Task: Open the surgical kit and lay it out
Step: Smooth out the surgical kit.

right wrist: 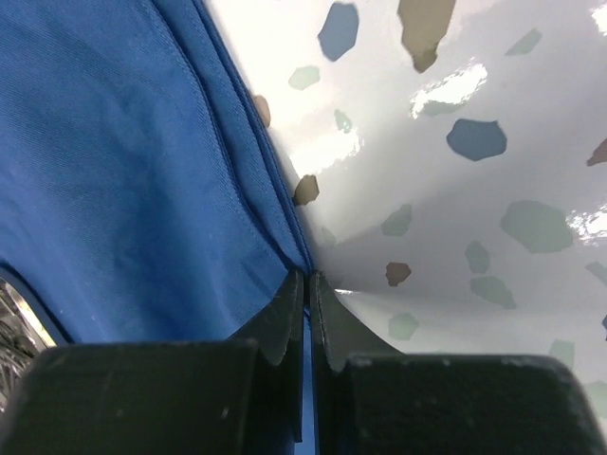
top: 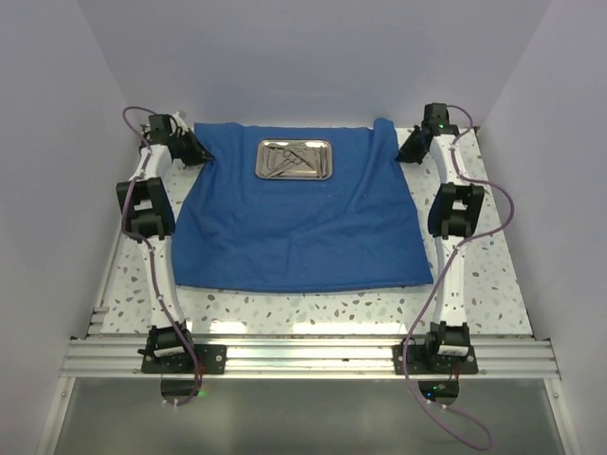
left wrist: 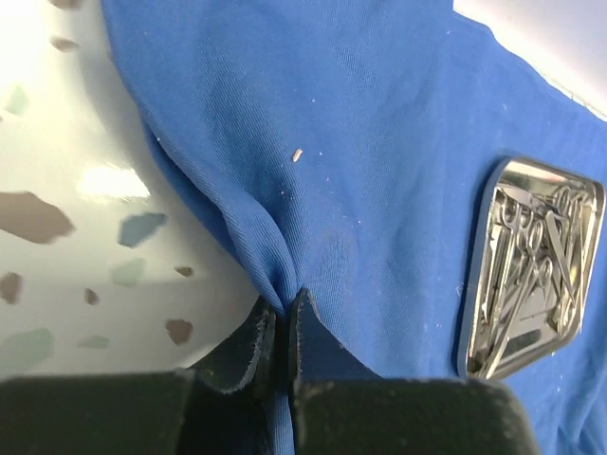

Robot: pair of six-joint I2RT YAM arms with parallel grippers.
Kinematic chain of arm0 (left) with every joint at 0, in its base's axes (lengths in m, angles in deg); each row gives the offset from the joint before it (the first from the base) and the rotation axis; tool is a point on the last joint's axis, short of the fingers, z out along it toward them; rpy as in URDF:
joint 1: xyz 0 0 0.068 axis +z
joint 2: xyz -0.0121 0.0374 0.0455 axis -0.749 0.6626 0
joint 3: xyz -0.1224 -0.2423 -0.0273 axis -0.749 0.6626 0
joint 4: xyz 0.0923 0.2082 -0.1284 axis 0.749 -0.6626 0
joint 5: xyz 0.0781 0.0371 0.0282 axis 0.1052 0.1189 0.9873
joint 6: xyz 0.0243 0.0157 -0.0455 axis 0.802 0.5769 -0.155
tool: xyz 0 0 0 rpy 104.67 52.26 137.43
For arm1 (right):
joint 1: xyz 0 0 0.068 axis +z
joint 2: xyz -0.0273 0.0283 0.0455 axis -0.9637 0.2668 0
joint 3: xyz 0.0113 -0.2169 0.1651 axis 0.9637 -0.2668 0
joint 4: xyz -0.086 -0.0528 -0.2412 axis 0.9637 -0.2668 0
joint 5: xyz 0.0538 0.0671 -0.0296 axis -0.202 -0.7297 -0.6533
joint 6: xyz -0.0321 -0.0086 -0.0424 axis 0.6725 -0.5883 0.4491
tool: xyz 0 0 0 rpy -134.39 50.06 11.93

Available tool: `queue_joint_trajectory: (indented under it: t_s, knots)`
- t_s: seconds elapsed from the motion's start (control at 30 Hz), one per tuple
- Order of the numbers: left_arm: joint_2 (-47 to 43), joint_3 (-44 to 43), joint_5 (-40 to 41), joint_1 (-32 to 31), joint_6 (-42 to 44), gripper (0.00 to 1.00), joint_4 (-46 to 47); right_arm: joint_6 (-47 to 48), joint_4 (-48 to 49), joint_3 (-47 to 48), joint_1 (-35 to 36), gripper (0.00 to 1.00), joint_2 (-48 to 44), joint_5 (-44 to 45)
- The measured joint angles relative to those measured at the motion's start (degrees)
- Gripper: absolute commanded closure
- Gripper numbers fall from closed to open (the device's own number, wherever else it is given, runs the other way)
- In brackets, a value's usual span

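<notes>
The royal-blue cloth (top: 294, 227) lies spread over the speckled table (top: 313, 308), rucked up at its far right corner. On it, toward 12 o'clock, sits the shiny steel tray (top: 295, 159), with thin steel instruments (left wrist: 531, 246) heaped inside, ring handles showing among them. My left gripper (left wrist: 285, 305) is at the cloth's 10 o'clock corner, its fingers pinched tight on a gathered fold of fabric. My right gripper (right wrist: 305, 280) is at the 2 o'clock corner, with only a narrow slit between the jaws and the hemmed edge clamped in it.
</notes>
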Motion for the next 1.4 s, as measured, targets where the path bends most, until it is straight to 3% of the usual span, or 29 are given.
queue_joint_trajectory:
  t_s: [0.1,0.13,0.17,0.2,0.23,0.3,0.33,0.5,0.67,0.73,0.77,0.8,0.83,0.87,0.9,0.93,1.03,1.07,1.1,1.4]
  knots:
    - [0.4,-0.8,1.2,0.5,-1.2,1.0,-0.1,-1.3,1.4,-0.7,-0.6,1.0,0.1,0.0]
    - [0.4,-0.8,1.4,0.7,-1.3,0.87,-0.1,-1.6,2.2,-1.8,-0.7,1.0,-0.5,0.0]
    - [0.4,-0.7,1.6,1.0,-1.2,0.7,-0.1,-1.8,3.3,-3.4,-0.9,0.93,-1.2,0.1]
    - [0.1,-0.3,1.8,1.3,-1.1,0.06,0.0,-2.0,4.9,-6.1,-0.9,0.68,-2.6,0.2]
    - [-0.6,0.9,1.4,1.6,-1.8,0.0,0.8,-2.2,6.0,-8.3,-1.0,0.31,-3.8,0.6]
    - [-4.1,3.2,1.7,2.0,-2.0,0.0,1.7,-1.8,8.2,-11.0,-1.4,0.14,-6.3,0.2]
    - [-6.6,5.5,3.5,2.2,-1.6,0.0,2.0,-1.1,8.3,-12.1,-1.4,0.08,-7.6,1.8]
    - [-17.9,18.3,8.5,3.4,-0.7,0.0,0.2,1.3,7.3,-18.8,-2.4,0.06,-12.2,3.7]
    - [-29.4,28.3,10.3,2.5,0.0,0.0,-0.5,1.4,7.7,-33.9,-2.6,0.07,-25.3,2.6]
    - [-34.3,32.1,10.9,0.6,0.3,0.0,-0.1,1.0,8.9,-41.1,-1.7,0.15,-33.4,1.7]
    - [-37.0,34.6,11.2,-0.9,0.3,0.0,0.4,0.8,9.4,-44.4,-0.7,0.26,-37.8,1.4]
    - [-39.7,37.2,11.4,-2.7,0.2,0.0,0.7,0.4,10.7,-48.0,0.6,0.61,-42.2,1.2]
    - [-42.2,40.3,11.1,-4.8,0.0,0.0,1.8,0.0,11.6,-51.1,2.3,0.79,-46.4,0.5]
    - [-44.6,43.6,10.9,-7.3,-0.5,0.01,3.1,-1.1,13.2,-54.3,4.5,0.94,-50.2,-0.5]
    - [-46.5,46.9,10.6,-9.6,-1.2,0.02,4.3,-2.2,16.2,-57.9,6.8,1.0,-53.9,-1.6]
    - [-48.0,50.2,10.1,-12.2,-1.9,0.03,5.4,-3.6,18.2,-61.2,9.1,1.0,-56.8,-3.1]
    - [-49.1,58.1,9.3,-18.9,-4.5,0.2,8.3,-8.4,25.6,-70.0,16.4,1.0,-60.4,-8.1]
    - [-49.0,60.7,9.4,-20.9,-5.6,0.35,9.1,-9.7,27.5,-71.9,18.1,1.0,-60.0,-9.1]
    - [-49.0,62.9,9.4,-22.8,-6.7,0.4,9.7,-11.3,29.8,-74.2,19.7,1.0,-58.8,-10.2]
    - [-48.3,67.3,9.9,-31.3,-12.9,0.59,15.1,-18.5,37.1,-74.8,27.4,1.0,-41.7,-13.8]
